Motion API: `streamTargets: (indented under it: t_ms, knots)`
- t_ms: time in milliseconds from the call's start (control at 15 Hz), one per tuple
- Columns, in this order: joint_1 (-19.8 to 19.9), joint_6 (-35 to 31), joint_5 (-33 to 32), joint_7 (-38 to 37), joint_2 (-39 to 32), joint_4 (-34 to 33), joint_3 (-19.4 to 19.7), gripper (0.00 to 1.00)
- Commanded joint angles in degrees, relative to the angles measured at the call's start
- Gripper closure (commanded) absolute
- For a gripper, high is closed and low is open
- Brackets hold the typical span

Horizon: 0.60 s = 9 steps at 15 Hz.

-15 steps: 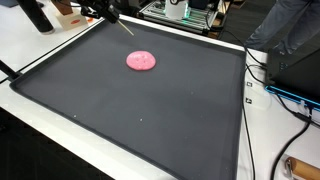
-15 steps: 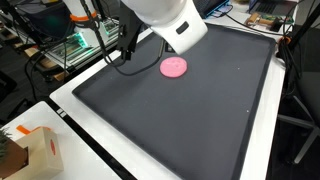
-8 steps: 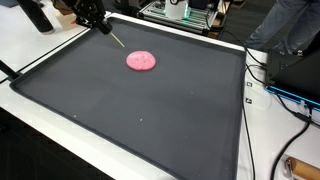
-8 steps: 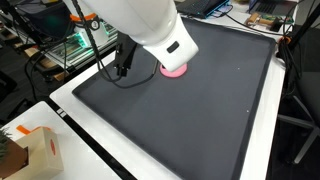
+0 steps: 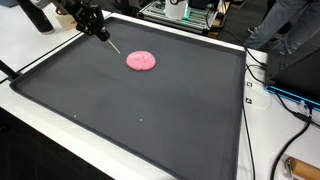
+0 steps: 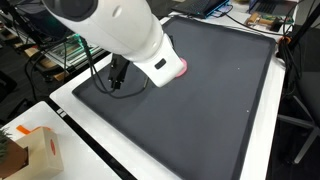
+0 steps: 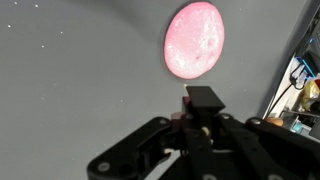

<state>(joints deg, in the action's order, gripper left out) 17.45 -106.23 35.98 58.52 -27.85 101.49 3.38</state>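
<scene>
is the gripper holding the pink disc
No, in an exterior view the pink disc lies flat on the black mat, apart from the gripper, which is shut on a thin stick.

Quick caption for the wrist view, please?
Gripper shut on a thin stick above the dark mat, pink disc just ahead.

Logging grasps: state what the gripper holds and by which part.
The gripper holds a thin stick by its upper end; the free tip points toward the pink disc.

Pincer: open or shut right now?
Shut on a thin stick. In the wrist view the pincer shows its fingers together; in an exterior view the stick juts from it toward the pink disc.
</scene>
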Motion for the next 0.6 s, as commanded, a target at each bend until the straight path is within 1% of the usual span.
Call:
streamTargets:
  t_ms: [0,267,533]
  knots:
    - [0.7,-3.7,1.2,2.1,0.1,2.8,-0.3,0.97]
    - [0.9,-6.3,1.3,2.2,0.1,4.4,-0.5,0.97]
    - [0.8,-7.1,0.8,2.1,0.2,5.3,-0.6,0.97]
